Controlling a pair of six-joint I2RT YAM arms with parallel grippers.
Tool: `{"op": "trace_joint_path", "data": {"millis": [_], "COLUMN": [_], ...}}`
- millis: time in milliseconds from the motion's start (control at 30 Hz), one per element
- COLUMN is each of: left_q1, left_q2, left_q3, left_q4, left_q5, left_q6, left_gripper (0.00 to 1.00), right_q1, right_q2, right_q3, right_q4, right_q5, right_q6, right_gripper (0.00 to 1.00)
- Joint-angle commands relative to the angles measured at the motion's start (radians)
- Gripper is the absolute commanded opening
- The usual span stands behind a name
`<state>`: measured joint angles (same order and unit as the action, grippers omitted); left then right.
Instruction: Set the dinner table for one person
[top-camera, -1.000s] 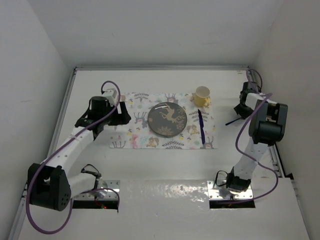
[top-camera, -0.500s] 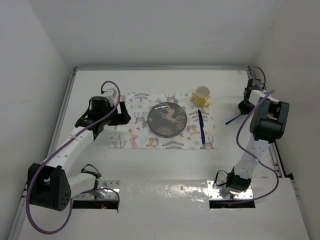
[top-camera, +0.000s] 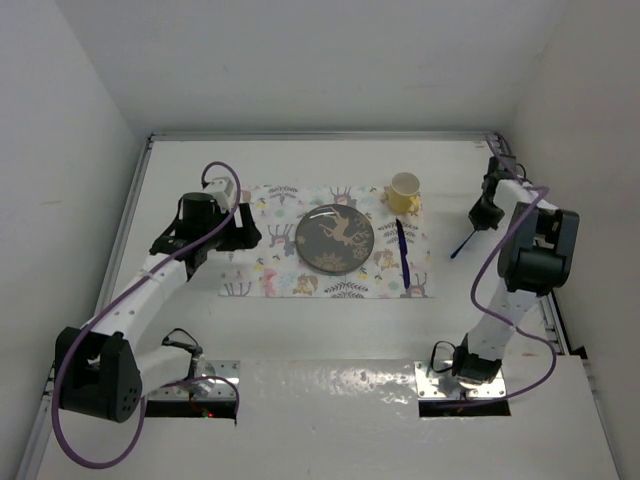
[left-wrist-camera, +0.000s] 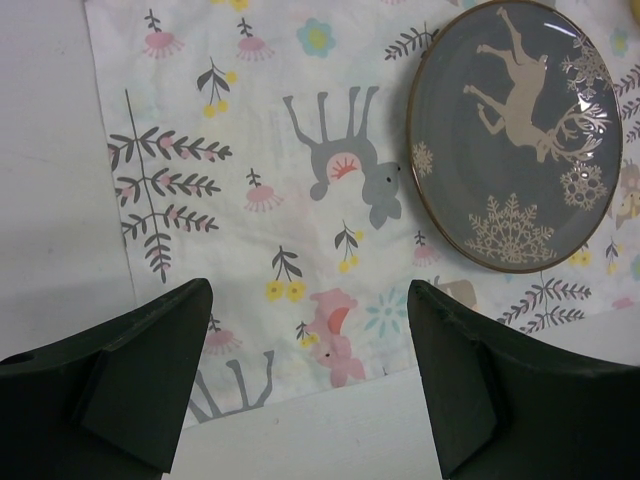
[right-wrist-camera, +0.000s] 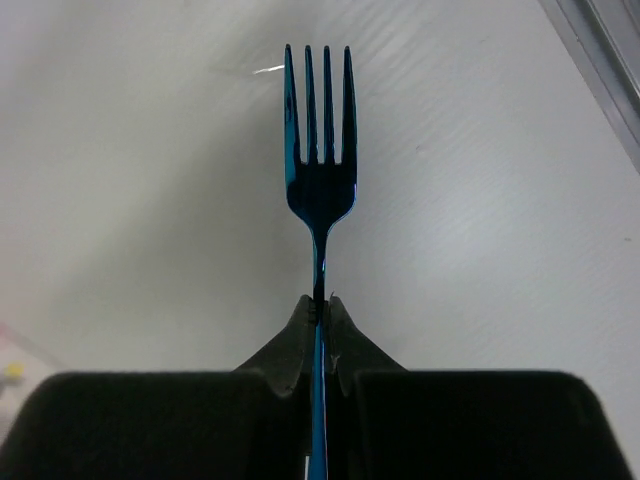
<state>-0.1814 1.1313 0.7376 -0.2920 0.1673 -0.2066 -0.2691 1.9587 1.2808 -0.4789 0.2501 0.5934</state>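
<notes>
1. Table (top-camera: 300, 160): one only, large, plain white, flat and rectangular, with thin silver rails along its edges. It spreads out beneath both my arms and carries everything else, and white walls stand round it.
2. One placemat (top-camera: 270, 272) lies near the middle of the table. It is white and printed with deer, leaves and small flowers.
3. One round plate (top-camera: 335, 238) sits at the centre of the placemat. It is dark grey with a pale deer and snowflakes on it.
4. One yellow cup (top-camera: 404, 190) stands at 2 o'clock from the plate, at the far right corner of the placemat.
5. One blue knife (top-camera: 401, 250) lies on the placemat at 3 o'clock from the plate, just beside it.
6. One blue fork (right-wrist-camera: 320, 150) with four tines is farther out at 3 o'clock, off the placemat and over bare table.
7. My left jaws are parted wide and grasp nothing. They are at 9 o'clock from the plate, over the left part of the placemat.
8. My right jaws are clenched on the fork's handle, with the tines pointing away from the wrist.
</notes>
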Motion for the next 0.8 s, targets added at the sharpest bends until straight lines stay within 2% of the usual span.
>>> {"op": "trace_joint_path", "data": {"millis": [0, 133, 400, 600, 700, 767], "left_q1": [0.005, 0.005, 0.003, 0.005, 0.003, 0.005], "left_q2": [-0.033, -0.027, -0.054, -0.068, -0.096, -0.111], "left_q3": [0.032, 0.094, 0.246, 0.330, 0.341, 0.344], "left_q4": [0.008, -0.056, -0.206, -0.344, -0.384, -0.403], "left_q5": [-0.020, -0.041, -0.140, -0.232, -0.258, -0.273], "left_q6": [-0.004, -0.039, -0.105, -0.119, -0.120, -0.120], "left_gripper": [0.77, 0.77, 0.78, 0.81, 0.86, 0.93], "right_q1": [0.071, 0.159, 0.412, 0.669, 0.795, 0.878], "right_q2": [-0.168, -0.297, -0.474, -0.431, -0.370, -0.292], "right_q3": [-0.001, -0.018, 0.020, 0.066, 0.118, 0.150], "right_q4": [-0.010, -0.027, -0.105, -0.079, -0.049, -0.037], "right_q5": [0.037, 0.089, 0.058, 0.077, 0.089, 0.094], "right_q6": [-0.089, -0.121, -0.109, 0.005, 0.072, 0.124], "right_gripper": [0.00, 0.00, 0.00, 0.00, 0.00, 0.00]}}
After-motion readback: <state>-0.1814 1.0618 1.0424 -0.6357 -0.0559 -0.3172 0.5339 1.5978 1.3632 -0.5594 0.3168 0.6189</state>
